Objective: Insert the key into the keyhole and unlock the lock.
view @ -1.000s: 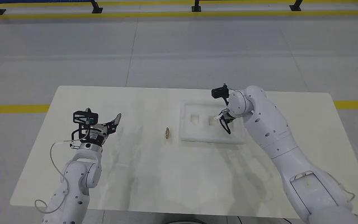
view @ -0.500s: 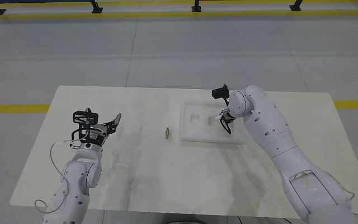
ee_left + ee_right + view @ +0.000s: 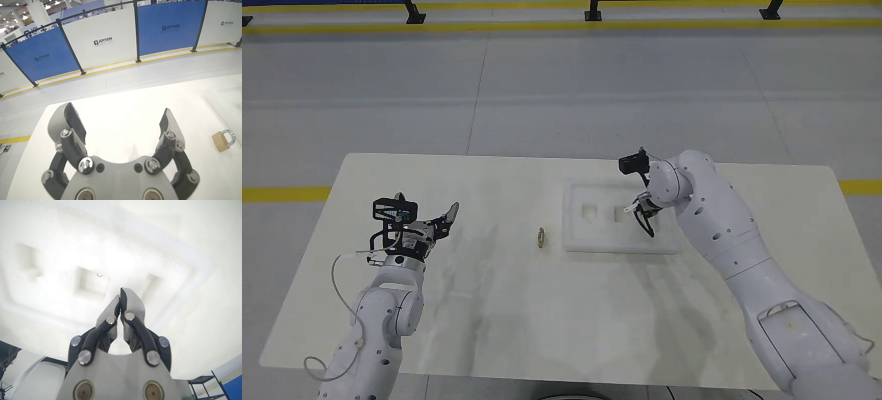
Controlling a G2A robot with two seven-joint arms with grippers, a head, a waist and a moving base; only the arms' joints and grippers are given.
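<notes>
Brass makes the body of the padlock (image 3: 223, 140), and its shackle (image 3: 230, 134) is silver. It lies on its side on the white table (image 3: 122, 91), ahead of my left gripper (image 3: 117, 109), off toward that gripper's right and well apart from it. I hold my left gripper low over the table with the jaws spread wide. Its ribbed black pads (image 3: 75, 121) face each other with nothing between them.

Seen from above, the padlock sits between my two grippers. It is near the edge of the white foam tray (image 3: 582, 243) that faces my left gripper, though apart from it.

My right gripper (image 3: 121, 293) hangs over that tray with its jaws pressed together, pad against pad, and I see nothing pinched in them. Just ahead of its fingertips a square recess (image 3: 90, 285) is sunk into the foam, with one more recess on either side of it. At the far rim of that middle recess lies a thin dark curl of wire (image 3: 99, 275). It is too small for me to tell whether it belongs to the key.
</notes>
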